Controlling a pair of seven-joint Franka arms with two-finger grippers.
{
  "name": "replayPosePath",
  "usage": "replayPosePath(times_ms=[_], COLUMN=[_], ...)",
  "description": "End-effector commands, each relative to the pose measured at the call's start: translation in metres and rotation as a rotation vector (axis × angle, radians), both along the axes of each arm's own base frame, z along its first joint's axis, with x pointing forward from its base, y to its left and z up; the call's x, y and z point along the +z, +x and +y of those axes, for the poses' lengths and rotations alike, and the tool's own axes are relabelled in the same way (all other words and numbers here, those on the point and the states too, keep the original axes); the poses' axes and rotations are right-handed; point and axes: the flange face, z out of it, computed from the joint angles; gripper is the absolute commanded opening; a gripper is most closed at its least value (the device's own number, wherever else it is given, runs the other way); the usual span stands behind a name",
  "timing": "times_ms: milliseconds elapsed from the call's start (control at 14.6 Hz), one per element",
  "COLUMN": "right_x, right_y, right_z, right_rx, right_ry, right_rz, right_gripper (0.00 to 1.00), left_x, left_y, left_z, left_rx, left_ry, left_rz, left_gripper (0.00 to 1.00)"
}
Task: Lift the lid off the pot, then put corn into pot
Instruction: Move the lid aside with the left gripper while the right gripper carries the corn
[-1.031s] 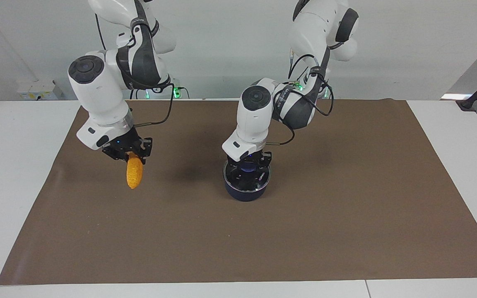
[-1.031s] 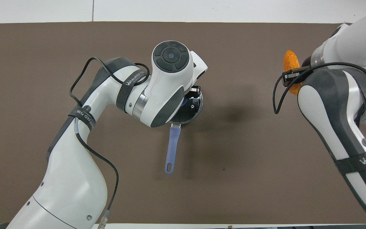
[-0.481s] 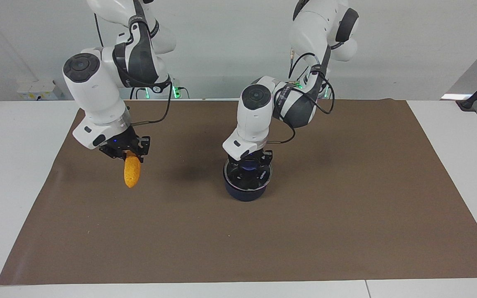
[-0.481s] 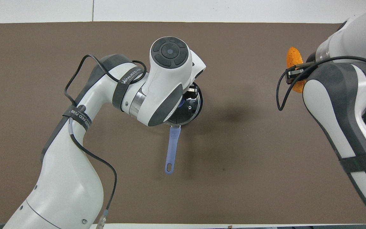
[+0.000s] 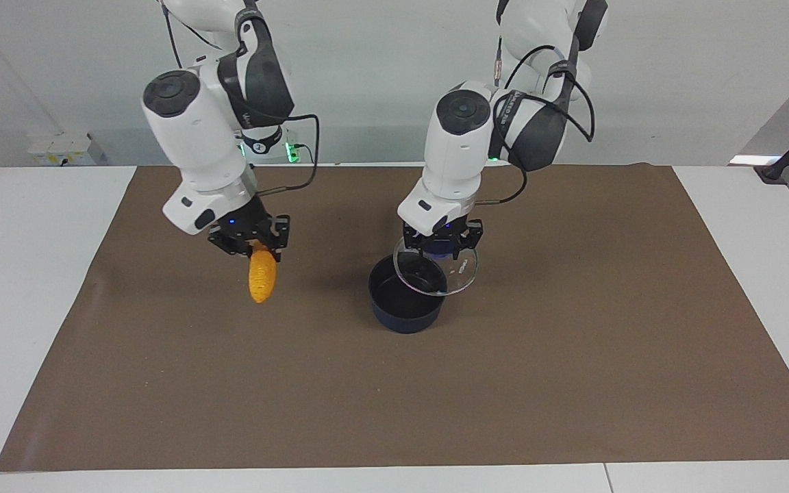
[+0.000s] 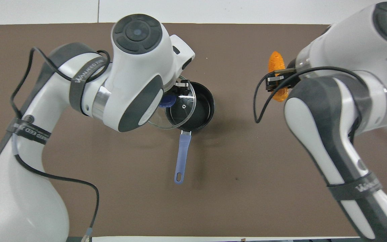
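Note:
The dark navy pot (image 5: 401, 311) stands open in the middle of the mat, and its black inside (image 6: 204, 101) shows in the overhead view. My left gripper (image 5: 441, 250) is shut on the blue knob of the clear glass lid (image 5: 446, 277). It holds the lid tilted just above the pot, shifted toward the left arm's end of the table; the lid (image 6: 180, 112) still overlaps the pot's rim. My right gripper (image 5: 255, 250) is shut on the middle of the orange-yellow corn (image 5: 262, 281). The corn is held roughly level over the mat, toward the right arm's end from the pot; it also shows in the overhead view (image 6: 276, 62).
The pot's long blue handle (image 6: 182, 154) points toward the robots. A brown mat (image 5: 572, 342) covers the middle of the white table (image 5: 24, 274). A grey wall stands at the robots' end.
My left gripper has lifted the lid off the pot and drawn it toward the left arm's end. My right gripper has carried the corn closer to the pot.

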Motion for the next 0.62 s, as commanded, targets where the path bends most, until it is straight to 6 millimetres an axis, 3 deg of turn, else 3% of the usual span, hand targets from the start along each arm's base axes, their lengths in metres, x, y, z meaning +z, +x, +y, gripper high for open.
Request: replayPosePath(times_ms=[0, 137, 275, 412, 550], right_x=[-0.020, -0.021, -0.047, -0.068, -0.082], right_y=[0.008, 0.003, 0.005, -0.006, -0.006], right_z=[0.057, 0.119, 0.142, 0.177, 0.193], right_rx=[-0.006, 0.049, 0.039, 0.015, -0.012], right_ry=[0.023, 0.021, 0.005, 0.000, -0.001], right_rz=[-0.036, -0.032, -0.013, 0.000, -0.007], right_gripper=[0.00, 0.00, 0.00, 0.00, 0.00], left_x=[0.015, 0.016, 0.011, 0.005, 0.000], left_y=[0.019, 0.041, 0.060, 0.073, 0.083], left_z=[0.060, 0.111, 0.166, 0.226, 0.285], left_rx=[0.024, 0.028, 0.009, -0.018, -0.024], left_ry=[0.001, -0.002, -0.008, -0.013, -0.018], left_rz=[0.027, 0.033, 0.046, 0.046, 0.044], left_gripper=[0.29, 0.29, 0.29, 0.29, 0.29])
